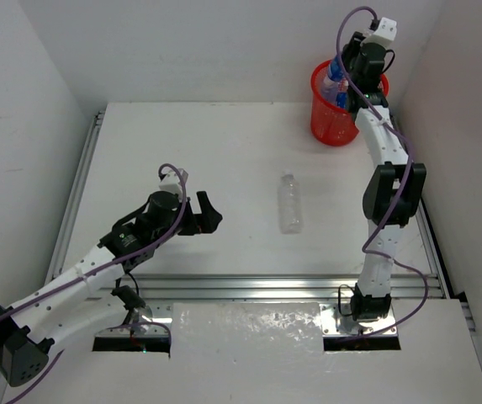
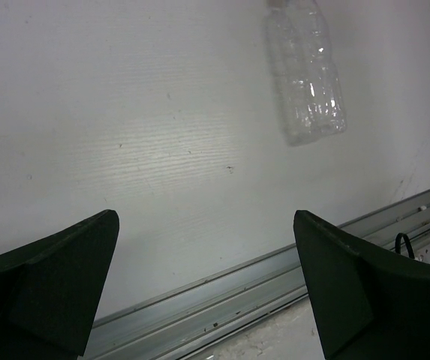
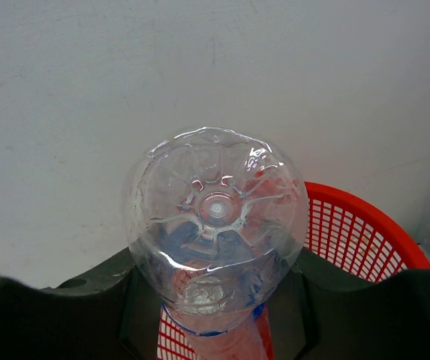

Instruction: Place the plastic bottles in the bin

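Observation:
My right gripper [image 1: 344, 77] is shut on a clear plastic bottle with a blue label [image 1: 335, 80] and holds it over the round red mesh bin [image 1: 329, 128] at the back right. In the right wrist view the bottle's base [image 3: 216, 214] faces the camera between my fingers [image 3: 87, 307], with the bin's rim [image 3: 365, 221] below and behind it. A plain clear bottle [image 1: 289, 202] lies on the table mid-way. It also shows in the left wrist view [image 2: 308, 75]. My left gripper [image 1: 209, 212] is open and empty, left of that bottle and apart from it [image 2: 207, 255].
White walls close the table at the back and both sides. An aluminium rail [image 1: 266, 286] runs along the near edge, also in the left wrist view [image 2: 275, 285]. What lies inside the bin is mostly hidden by the right arm [image 1: 384, 151] and the held bottle.

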Action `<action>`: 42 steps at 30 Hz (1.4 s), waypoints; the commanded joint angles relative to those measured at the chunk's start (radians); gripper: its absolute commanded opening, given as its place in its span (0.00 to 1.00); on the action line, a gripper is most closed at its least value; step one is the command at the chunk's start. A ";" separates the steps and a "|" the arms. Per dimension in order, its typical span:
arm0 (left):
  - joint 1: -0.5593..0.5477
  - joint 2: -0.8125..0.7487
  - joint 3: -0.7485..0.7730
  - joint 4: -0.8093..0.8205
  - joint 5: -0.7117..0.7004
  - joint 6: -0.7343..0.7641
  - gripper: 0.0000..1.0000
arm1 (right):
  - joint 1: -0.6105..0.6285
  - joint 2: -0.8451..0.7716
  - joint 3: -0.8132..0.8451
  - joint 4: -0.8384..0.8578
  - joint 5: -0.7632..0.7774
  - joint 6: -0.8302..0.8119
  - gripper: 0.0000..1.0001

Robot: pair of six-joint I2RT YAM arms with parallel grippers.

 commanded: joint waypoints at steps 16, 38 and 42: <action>-0.003 -0.004 -0.021 0.074 0.045 0.013 1.00 | 0.001 -0.189 -0.065 0.026 0.010 -0.050 0.09; -0.034 -0.064 -0.041 0.054 0.042 0.003 1.00 | -0.001 -0.304 -0.384 0.012 0.129 -0.099 0.08; -0.043 -0.067 -0.044 0.051 0.030 0.002 1.00 | -0.001 -0.264 -0.342 -0.032 0.088 -0.075 0.16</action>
